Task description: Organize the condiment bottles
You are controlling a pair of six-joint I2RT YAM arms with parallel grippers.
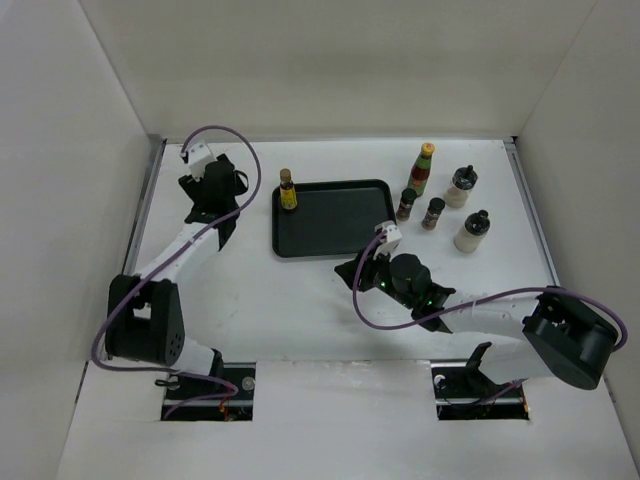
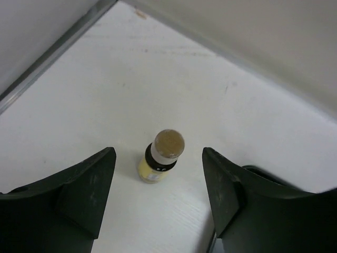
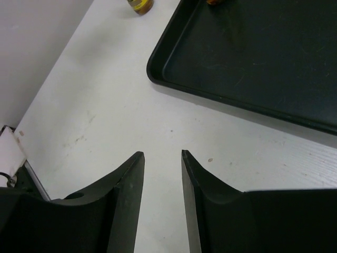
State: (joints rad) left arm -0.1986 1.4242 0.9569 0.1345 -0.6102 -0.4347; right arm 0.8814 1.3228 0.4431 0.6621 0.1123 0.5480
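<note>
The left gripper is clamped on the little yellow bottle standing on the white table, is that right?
No. The left gripper is open; the little yellow bottle stands untouched on the white table ahead of its fingers, as the left wrist view shows.

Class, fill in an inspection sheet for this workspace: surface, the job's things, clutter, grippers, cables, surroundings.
Surface: white table, faint specks; black tray at its centre.
Job's things: first yellow bottle stands in the tray's back-left corner; second yellow bottle stands on the table left of the tray; red bottle, dark jars and whitish bottles stand right of the tray.
Clutter: nothing seen.
Grippers: left gripper open, fingers either side of the second yellow bottle, not touching; right gripper narrowly open, empty, over bare table before the tray.
Cables: purple cables loop along each arm.
Surroundings: white walls on three sides.
</note>
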